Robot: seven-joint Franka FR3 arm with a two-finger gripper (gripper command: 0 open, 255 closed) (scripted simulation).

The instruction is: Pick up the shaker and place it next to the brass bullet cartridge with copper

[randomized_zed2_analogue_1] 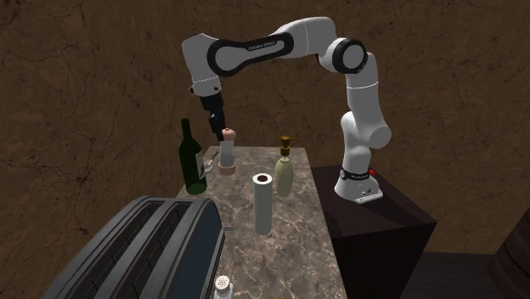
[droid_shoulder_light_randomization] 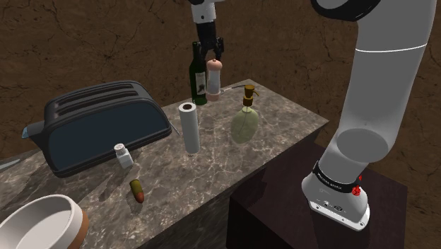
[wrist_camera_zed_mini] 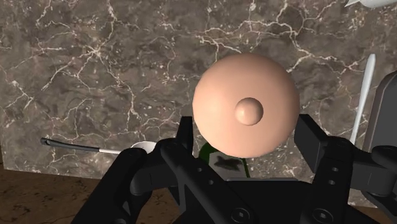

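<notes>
- At the far end of the bench [droid_shoulder_light_randomization: 212, 170], the end effector [droid_shoulder_light_randomization: 213, 55] hangs point-down over the shaker [droid_shoulder_light_randomization: 213, 79]. The shaker is a tall pale body with a rounded pink cap, just beside a dark green wine bottle [droid_shoulder_light_randomization: 198, 74].
- End effector state: grasping. In the wrist view, both fingers [wrist_camera_zed_mini: 186, 130] sit against opposite sides of the pink cap. The hold is high, on the cap alone.
- Shaker position: upright. From here I cannot tell whether its base rests on the bench or hangs just clear of it.
- Target: the brass cartridge [droid_shoulder_light_randomization: 136, 191] lies on its side toward the near end of the bench, well apart from the shaker. A smaller white shaker [droid_shoulder_light_randomization: 123, 155] and a black toaster [droid_shoulder_light_randomization: 99, 127] are near it.
- Lift: raise straight up before any sideways travel. The wine bottle is close enough to be knocked by a tilt.
- Transfer: a white paper roll [droid_shoulder_light_randomization: 189, 127] stands along the way, with a soap dispenser [droid_shoulder_light_randomization: 245, 120] off to one side. Carry the base above the roll's top.
- Carry: a cap-only hold on a tall body invites swinging. Move slowly and hold the axis vertical.
- Placement: lower onto bare bench just beside the cartridge, not touching it. The cartridge is small and looks easy to roll. Release only once the base sits flat.
</notes>
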